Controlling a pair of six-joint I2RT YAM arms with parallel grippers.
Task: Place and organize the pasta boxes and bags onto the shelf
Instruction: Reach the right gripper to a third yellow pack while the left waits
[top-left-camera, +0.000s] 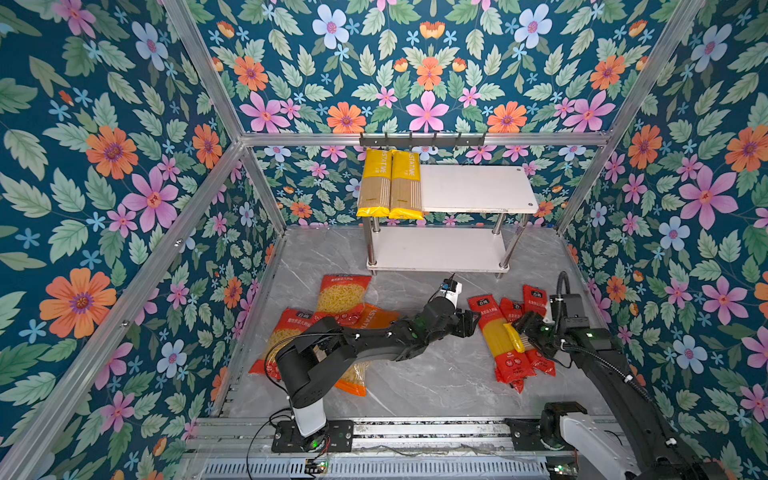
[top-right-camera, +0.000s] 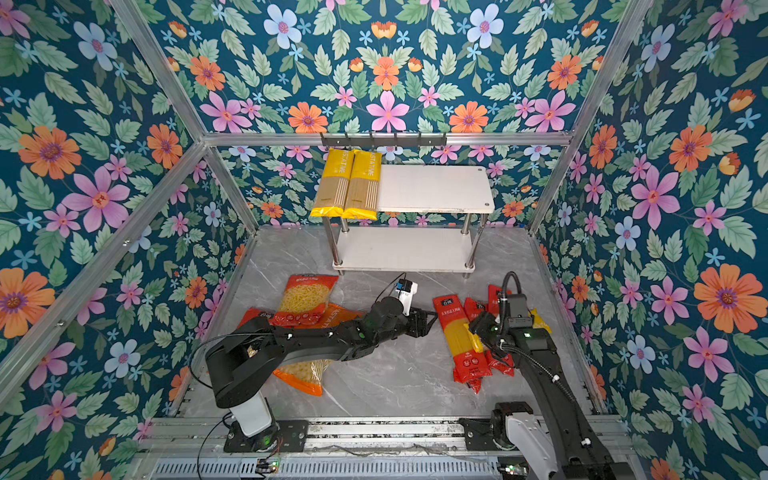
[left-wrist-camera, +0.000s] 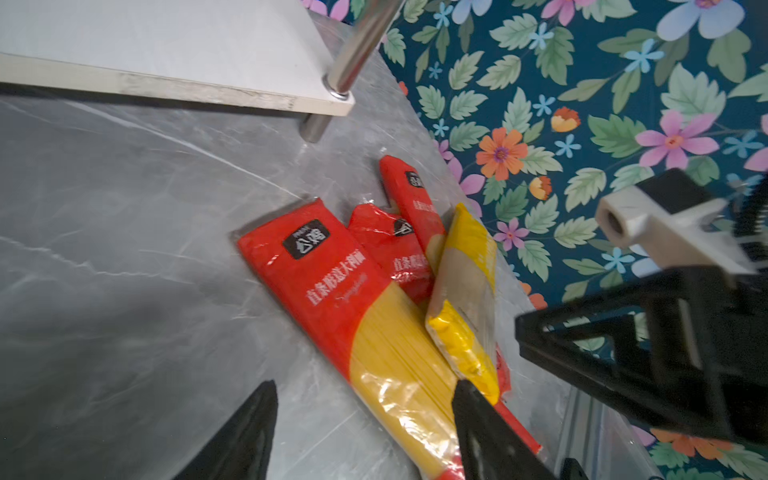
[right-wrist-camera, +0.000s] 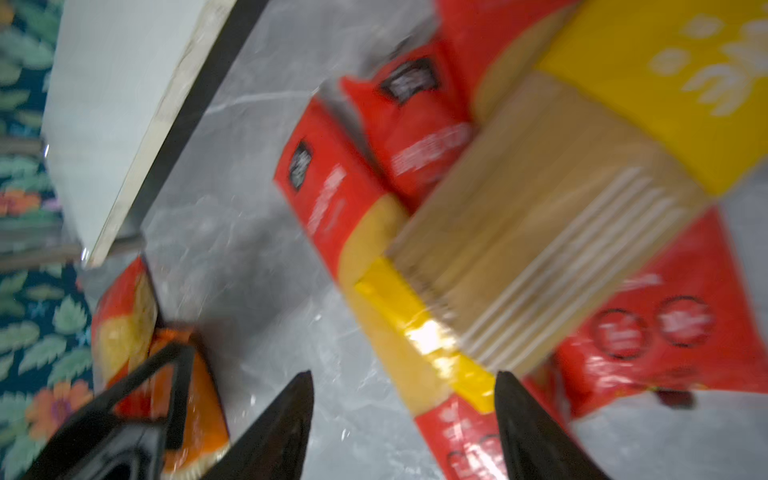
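Observation:
The shelf (top-left-camera: 478, 187) (top-right-camera: 436, 187) stands at the back, with two yellow PASTATIME packs (top-left-camera: 390, 185) side by side on the left of its top board. Three red spaghetti packs (top-left-camera: 494, 332) (left-wrist-camera: 332, 282) (right-wrist-camera: 328, 199) lie fanned on the floor at the right. A third yellow pack (top-left-camera: 514, 338) (left-wrist-camera: 465, 299) (right-wrist-camera: 561, 208) lies across them. My left gripper (top-left-camera: 471, 322) (left-wrist-camera: 365, 384) reaches across, open, at the pile's left edge. My right gripper (top-left-camera: 525, 328) (right-wrist-camera: 404, 374) hovers open over the yellow pack's near end. Two red macaroni bags (top-left-camera: 343, 297) and an orange one (top-left-camera: 357, 374) lie at the left, partly under the left arm.
A black hook rail (top-left-camera: 422, 140) hangs on the frame bar above the shelf. The shelf's lower board (top-left-camera: 436, 249) (left-wrist-camera: 166, 50) holds nothing. Floral walls and aluminium posts (top-left-camera: 582, 199) close in the grey marble floor (top-left-camera: 436, 374). Both arm bases sit on the front rail (top-left-camera: 415, 432).

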